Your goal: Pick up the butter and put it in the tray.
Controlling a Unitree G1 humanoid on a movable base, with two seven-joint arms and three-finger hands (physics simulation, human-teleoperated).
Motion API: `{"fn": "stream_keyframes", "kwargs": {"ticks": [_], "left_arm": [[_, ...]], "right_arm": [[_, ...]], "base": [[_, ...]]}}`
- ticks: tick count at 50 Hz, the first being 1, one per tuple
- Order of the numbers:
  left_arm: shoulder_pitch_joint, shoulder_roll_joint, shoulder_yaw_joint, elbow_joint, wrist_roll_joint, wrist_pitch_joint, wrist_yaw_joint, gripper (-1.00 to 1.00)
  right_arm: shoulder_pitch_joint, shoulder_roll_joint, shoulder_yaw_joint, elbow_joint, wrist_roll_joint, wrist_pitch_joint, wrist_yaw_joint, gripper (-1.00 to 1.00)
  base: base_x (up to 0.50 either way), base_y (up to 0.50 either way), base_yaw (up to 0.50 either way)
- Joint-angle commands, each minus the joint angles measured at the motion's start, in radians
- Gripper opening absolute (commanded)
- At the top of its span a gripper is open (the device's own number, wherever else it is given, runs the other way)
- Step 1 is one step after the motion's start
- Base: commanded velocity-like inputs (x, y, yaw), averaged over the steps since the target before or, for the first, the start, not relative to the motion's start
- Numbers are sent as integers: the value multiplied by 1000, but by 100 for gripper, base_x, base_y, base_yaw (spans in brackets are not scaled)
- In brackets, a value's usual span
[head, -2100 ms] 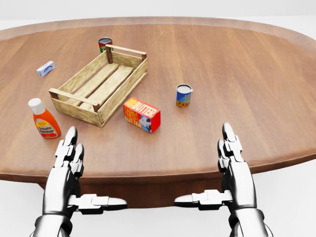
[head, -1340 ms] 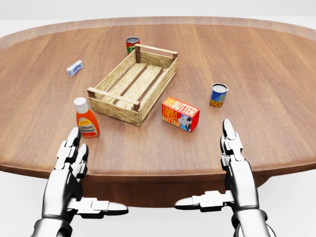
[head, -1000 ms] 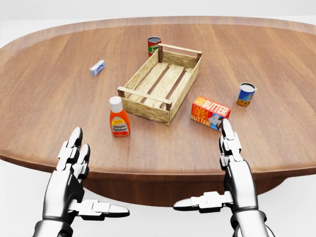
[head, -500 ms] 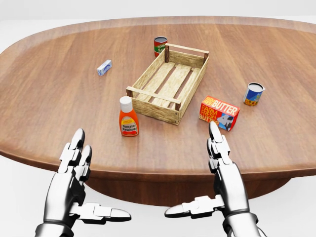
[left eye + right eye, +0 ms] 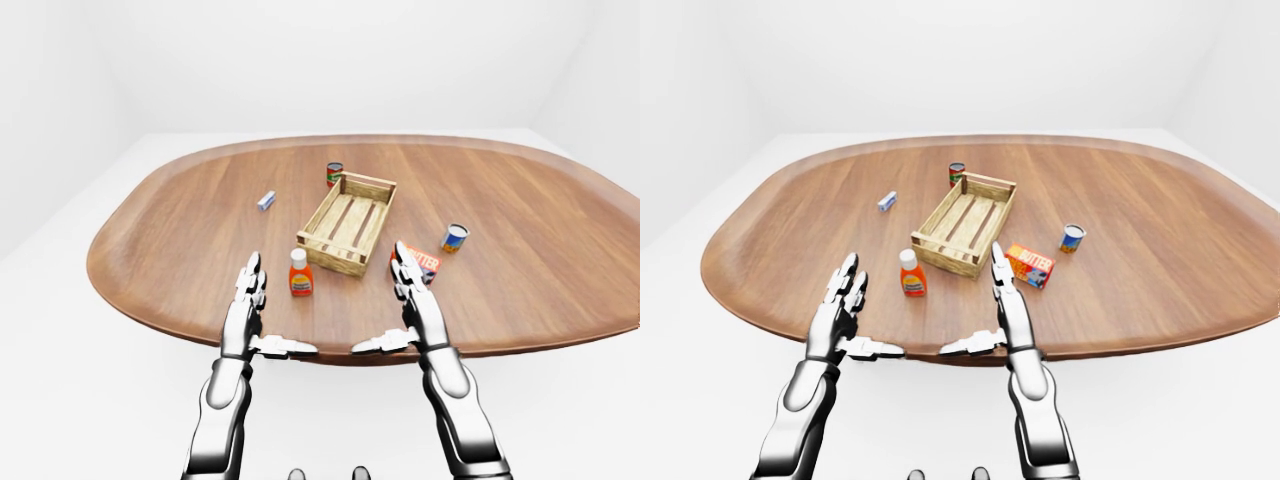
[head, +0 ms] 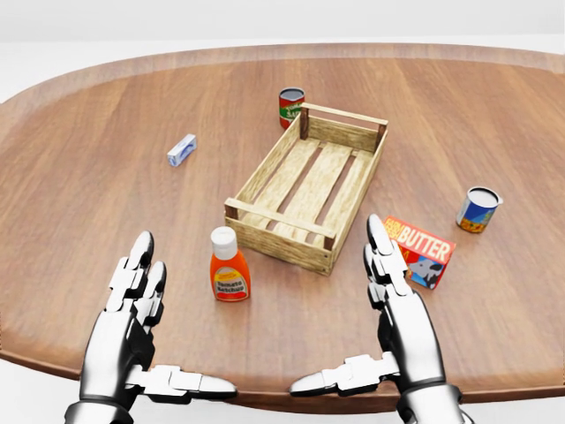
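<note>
Both hands are spread open and hold nothing – the right hand (image 6: 393, 318) hangs over the near table (image 6: 106, 203) edge, and the butter (image 6: 422, 251) lies just beyond its fingertips (image 6: 378, 231), slightly to their right. The left hand (image 6: 132, 340) is well apart from it. A risk, I think: reaching so low, the fingers could push the box away instead of closing round it. The tray (image 6: 309, 196), beyond and left of those fingertips, is empty – a ketchup bottle (image 6: 228, 266) stands near its corner

Left hand (image 6: 132, 331) splayed flat; right hand (image 6: 397, 322) likewise.
</note>
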Motion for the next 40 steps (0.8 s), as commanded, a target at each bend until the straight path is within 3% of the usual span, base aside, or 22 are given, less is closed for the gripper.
{"fn": "stream_keyframes", "kwargs": {"ticks": [1,15,18,30,34,40], "left_arm": [[1,-1,-2,6,2,-8,0,100],[-1,0,-1,2,-1,-4,-1,100],[0,-1,-2,3,-1,-6,0,100],[0,-1,-3,9,-2,-10,-1,100],[3,-1,-4,-2,-2,-4,-2,100],[2,-1,-4,10,-1,-13,-3,100]], "right_arm": [[8,-3,-10,-27,11,-8,6,100],[11,-4,-12,-53,12,4,9,100],[12,-4,-13,-51,6,-11,5,100],[19,-7,-10,-55,6,-19,16,100],[21,-5,-7,-62,1,-18,17,100],[23,-6,-7,-67,-1,-19,17,100]], "base": [[50,-5,0],[43,-28,0],[44,-18,0],[4,0,0],[45,15,0],[49,17,0]]}}
